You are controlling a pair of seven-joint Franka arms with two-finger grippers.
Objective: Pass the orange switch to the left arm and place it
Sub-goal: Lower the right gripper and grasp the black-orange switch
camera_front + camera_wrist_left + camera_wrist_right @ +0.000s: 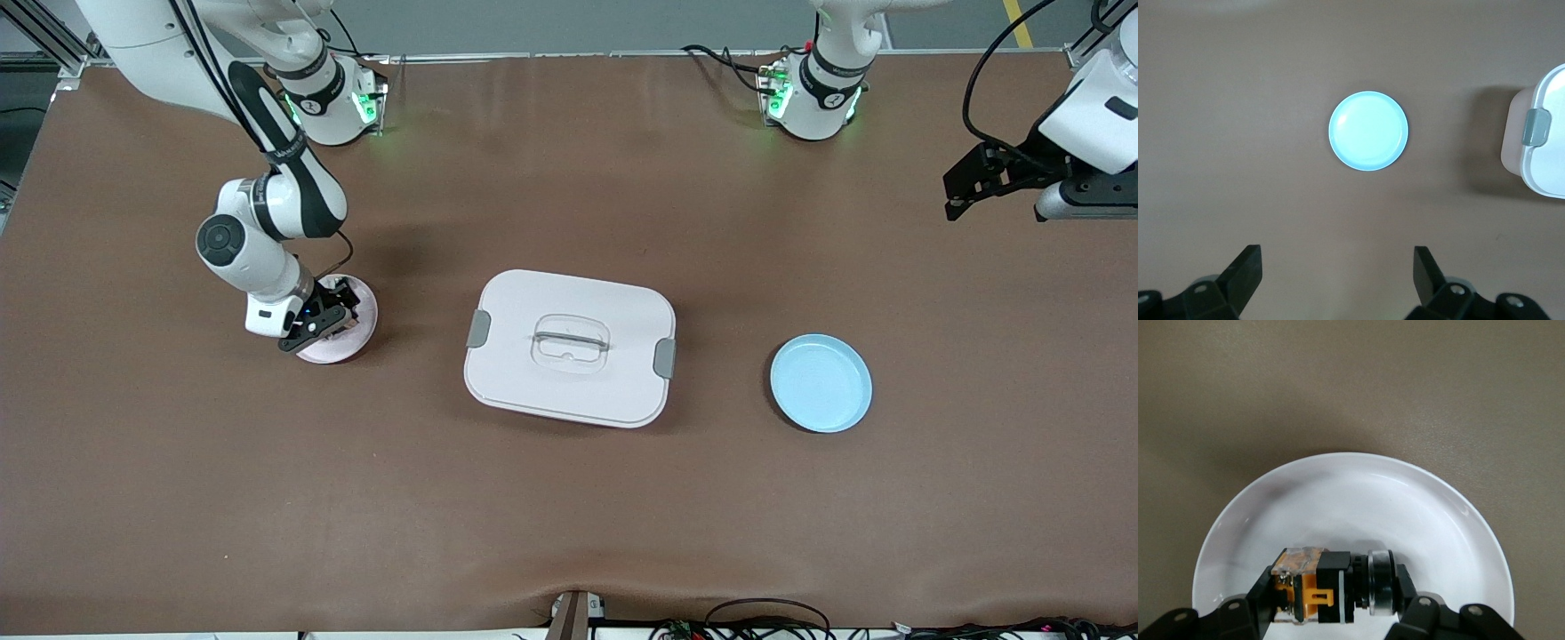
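Note:
The orange switch point(1318, 593), a small black block with an orange face and a silver ring, lies in a white plate point(1351, 500). My right gripper point(1337, 587) is shut on it, one finger at each end. In the front view that gripper point(324, 322) is low over the pale plate point(342, 351) at the right arm's end of the table, and the switch is hidden there. The white box point(533, 373) sits mid-table with its lid on. My left gripper point(965, 191) waits open and empty, high over the left arm's end of the table.
A light blue plate point(821, 383) lies empty between the box and the left arm's end, and the left wrist view shows the blue plate point(1368, 131) below the left gripper point(1338, 273). The box's corner point(1545, 147) with a grey latch point(1536, 127) shows there too.

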